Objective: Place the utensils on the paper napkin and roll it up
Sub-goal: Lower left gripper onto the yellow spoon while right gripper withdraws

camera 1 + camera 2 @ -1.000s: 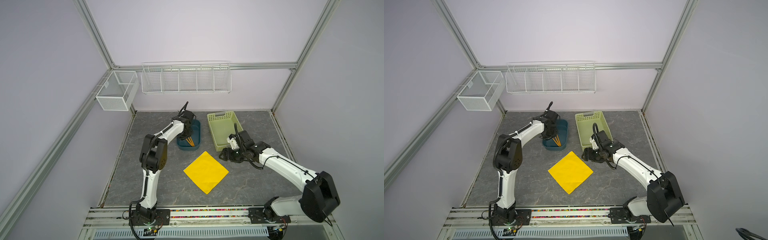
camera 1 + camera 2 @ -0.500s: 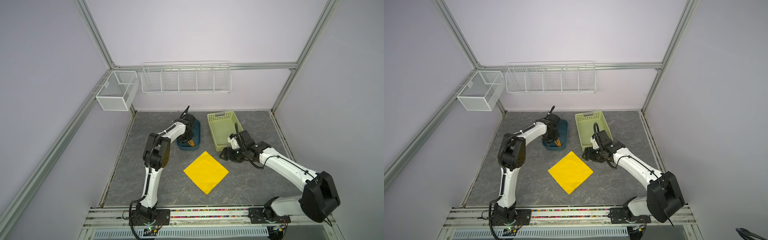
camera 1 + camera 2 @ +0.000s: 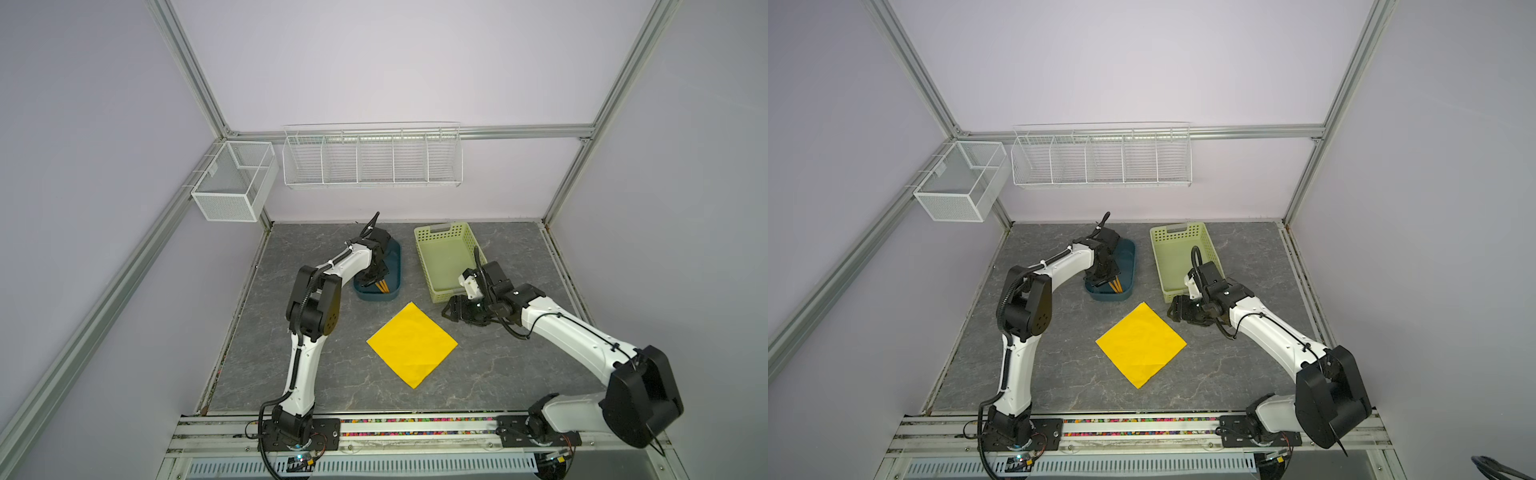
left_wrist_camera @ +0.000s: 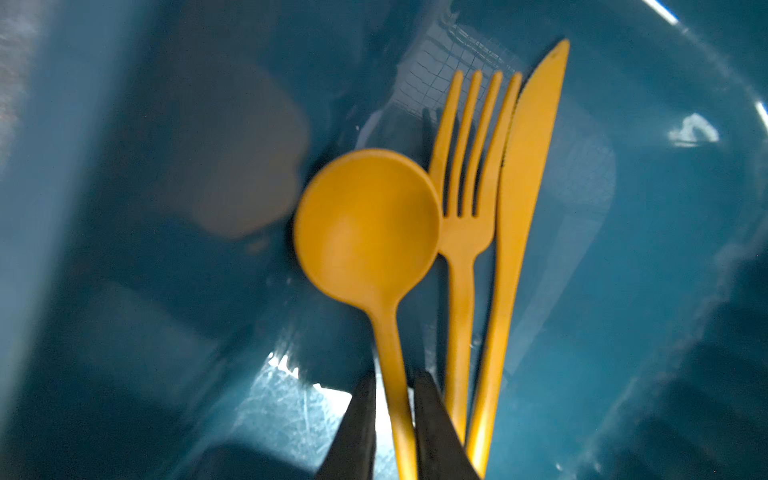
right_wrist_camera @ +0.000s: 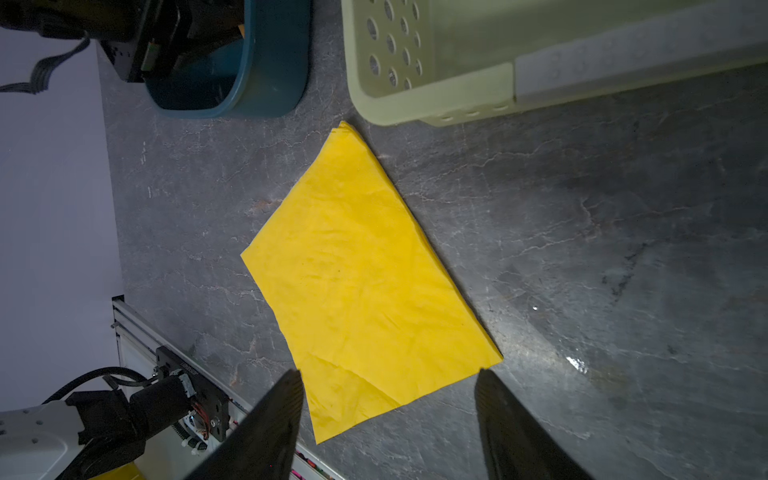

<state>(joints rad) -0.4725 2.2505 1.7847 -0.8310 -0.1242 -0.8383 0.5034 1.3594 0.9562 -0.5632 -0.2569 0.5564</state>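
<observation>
Three orange-yellow utensils lie side by side in a dark blue tub [image 4: 166, 291]: a spoon [image 4: 365, 220], a fork [image 4: 465, 232] and a knife [image 4: 523, 187]. My left gripper [image 4: 395, 382] reaches down into the tub [image 3: 392, 257], its jaws shut on the spoon's handle. In both top views only the utensils' handle ends [image 3: 383, 286] [image 3: 1115, 285] show below the left gripper [image 3: 374, 278]. The yellow paper napkin [image 3: 411, 343] [image 3: 1140, 343] [image 5: 361, 282] lies flat and bare on the grey table. My right gripper [image 3: 451, 309] [image 5: 388, 378] hovers open by the napkin's right corner, holding nothing.
A pale green perforated basket [image 3: 442, 228] [image 5: 436, 95] stands to the right of the tub, just behind my right gripper. Two white wire baskets [image 3: 372, 160] [image 3: 235, 183] hang on the back and left walls. A metal rail [image 3: 374, 428] runs along the table's front edge.
My left arm has shifted its elbow and reached a little deeper into the blue tub, with its jaws narrowing. The right arm has shifted slightly to the right, and the napkin has not moved.
</observation>
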